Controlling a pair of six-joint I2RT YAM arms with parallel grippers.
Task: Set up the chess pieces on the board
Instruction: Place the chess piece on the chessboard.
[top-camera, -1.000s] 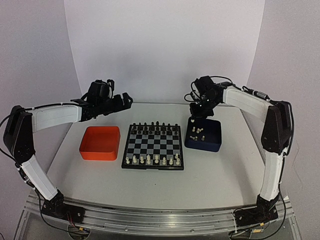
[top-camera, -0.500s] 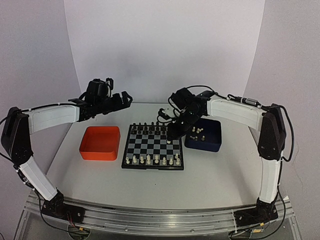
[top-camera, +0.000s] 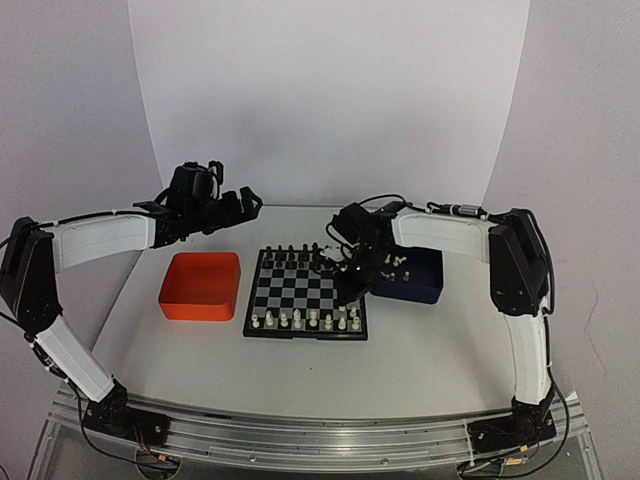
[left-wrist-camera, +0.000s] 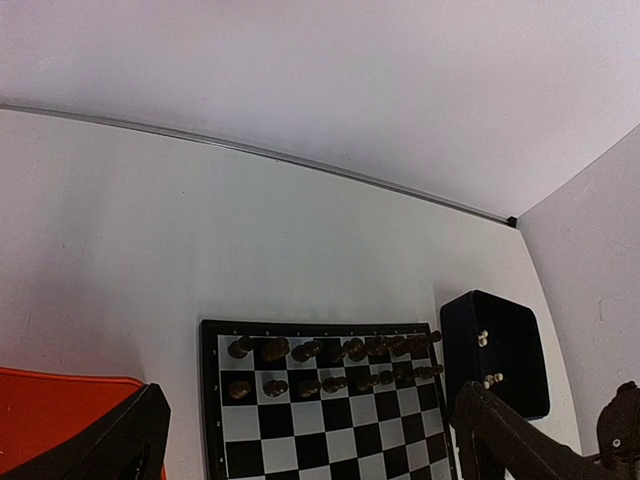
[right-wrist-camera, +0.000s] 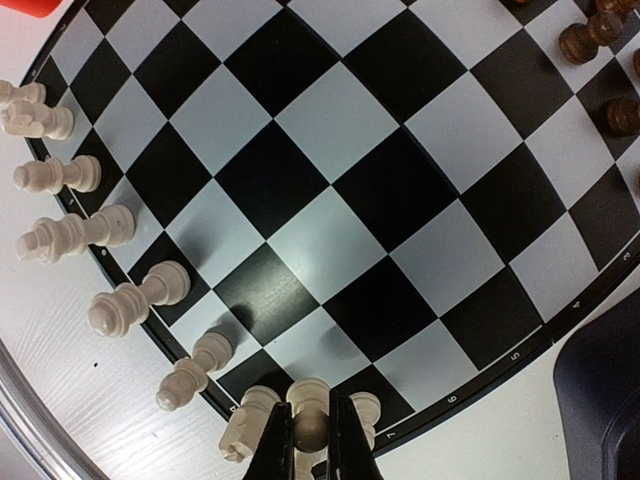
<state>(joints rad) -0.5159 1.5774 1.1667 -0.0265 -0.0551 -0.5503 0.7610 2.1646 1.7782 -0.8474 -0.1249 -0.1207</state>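
The board (top-camera: 300, 290) lies mid-table with black pieces along its far two rows and cream-white chess pieces (top-camera: 300, 320) along its near edge. My right gripper (top-camera: 346, 288) hangs low over the board's near right corner, shut on a cream-white piece (right-wrist-camera: 309, 405). In the right wrist view that piece hangs between two standing white pieces (right-wrist-camera: 247, 418), close above a square just inside the rim. More white pieces (top-camera: 396, 262) lie in the dark blue tray (top-camera: 425, 285). My left gripper (top-camera: 243, 203) is open and empty, high behind the orange tray (top-camera: 200, 286).
In the left wrist view the board (left-wrist-camera: 330, 410) shows between the open fingers (left-wrist-camera: 115, 440), with the blue tray (left-wrist-camera: 510, 335) to its right. The table's back edge meets the white backdrop. The right arm reaches across the blue tray's left side.
My right gripper has swung left from above the blue tray to the board's right side and come down, carrying the white piece. The left arm has barely moved.
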